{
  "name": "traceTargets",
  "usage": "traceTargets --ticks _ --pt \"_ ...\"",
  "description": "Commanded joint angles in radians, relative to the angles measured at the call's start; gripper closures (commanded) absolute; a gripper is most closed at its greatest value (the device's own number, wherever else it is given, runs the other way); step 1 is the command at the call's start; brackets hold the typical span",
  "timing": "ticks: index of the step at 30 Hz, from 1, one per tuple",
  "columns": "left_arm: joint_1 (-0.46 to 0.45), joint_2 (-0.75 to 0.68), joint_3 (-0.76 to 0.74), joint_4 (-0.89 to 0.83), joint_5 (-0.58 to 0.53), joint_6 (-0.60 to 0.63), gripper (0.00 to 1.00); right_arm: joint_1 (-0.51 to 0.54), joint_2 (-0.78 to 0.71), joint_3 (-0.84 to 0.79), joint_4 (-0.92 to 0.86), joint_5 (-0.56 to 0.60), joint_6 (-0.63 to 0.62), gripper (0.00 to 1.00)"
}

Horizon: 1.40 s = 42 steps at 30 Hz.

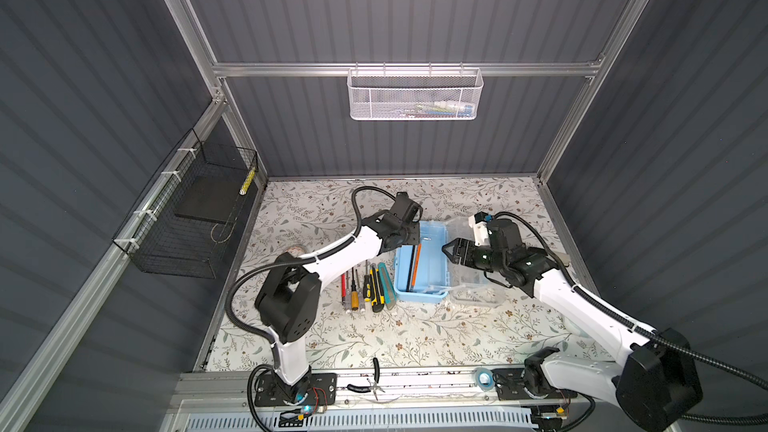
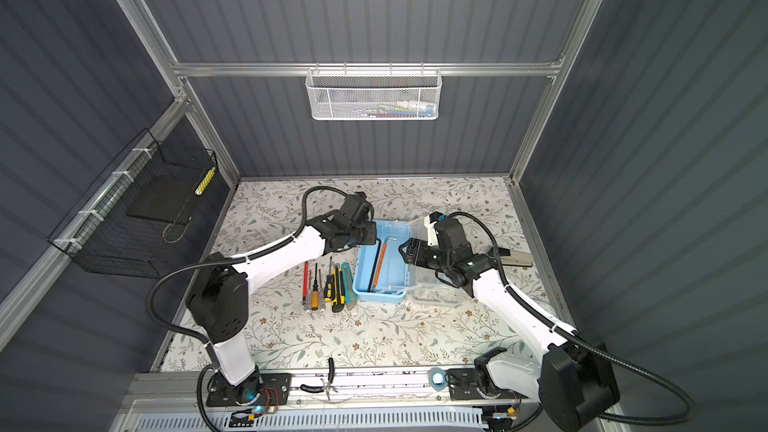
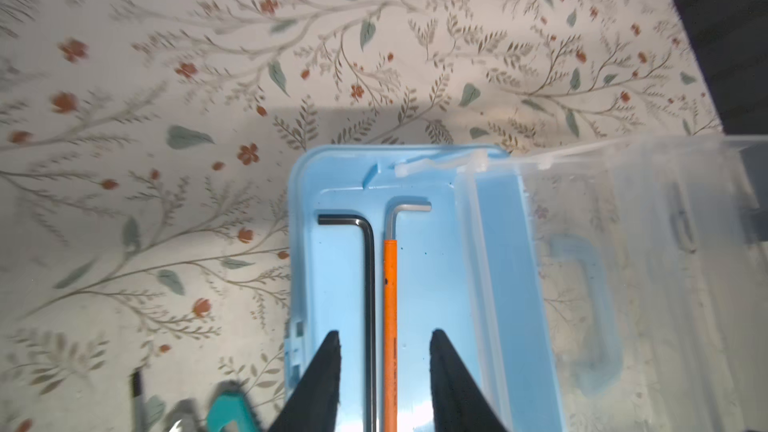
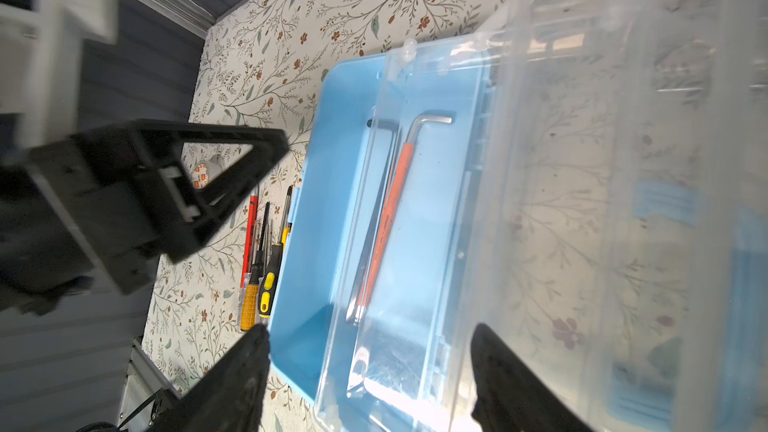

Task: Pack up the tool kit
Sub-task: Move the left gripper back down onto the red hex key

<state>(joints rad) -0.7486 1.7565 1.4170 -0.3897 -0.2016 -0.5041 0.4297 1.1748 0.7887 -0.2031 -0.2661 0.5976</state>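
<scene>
The light-blue box point(image 1: 432, 272) point(image 2: 392, 272) stands open mid-table, its clear lid point(image 1: 478, 290) point(image 4: 582, 201) folded out to the right. On the box floor point(image 3: 428, 284) lie a black hex key point(image 3: 368, 276) and an orange-sleeved hex key point(image 3: 390, 284) point(image 4: 388, 209). My left gripper point(image 3: 384, 334) point(image 1: 415, 236) hangs over the box's far left part, open, both keys lying below the gap, untouched. My right gripper point(image 4: 370, 328) point(image 1: 448, 252) hovers open over the box's hinge side, holding nothing. Left of the box lie several screwdrivers point(image 1: 353, 288), a yellow-black knife point(image 1: 376, 290) and a teal knife point(image 1: 387, 286).
A white mesh basket point(image 1: 415, 95) hangs on the back wall and a black wire basket point(image 1: 191, 218) on the left wall. Pliers point(image 1: 376, 380) and a tape roll point(image 1: 483, 378) rest on the front rail. A grey tool point(image 2: 519, 258) lies behind the right arm.
</scene>
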Motion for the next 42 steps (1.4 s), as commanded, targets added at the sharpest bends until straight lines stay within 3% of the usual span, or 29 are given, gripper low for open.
traceTargets --ticks 1,9,17,28,42 --pt "0.023 -0.129 -0.096 -0.086 -0.122 0.05 0.62 -0.002 -0.038 0.01 -0.021 -0.023 -0.013 0.24" --pt "0.212 -0.316 -0.33 -0.15 -0.123 0.079 0.61 0.05 -0.047 0.05 -0.045 -0.026 -0.028 0.25" --pt "0.337 -0.289 -0.492 -0.041 -0.038 0.086 0.64 0.085 0.007 0.063 -0.03 -0.027 -0.02 0.25" --pt "0.369 -0.186 -0.546 0.067 0.015 0.06 0.73 0.11 0.021 0.051 -0.012 -0.03 0.0 0.25" --pt "0.389 -0.096 -0.551 0.101 0.005 0.057 0.8 0.111 0.058 0.054 -0.01 -0.024 -0.007 0.25"
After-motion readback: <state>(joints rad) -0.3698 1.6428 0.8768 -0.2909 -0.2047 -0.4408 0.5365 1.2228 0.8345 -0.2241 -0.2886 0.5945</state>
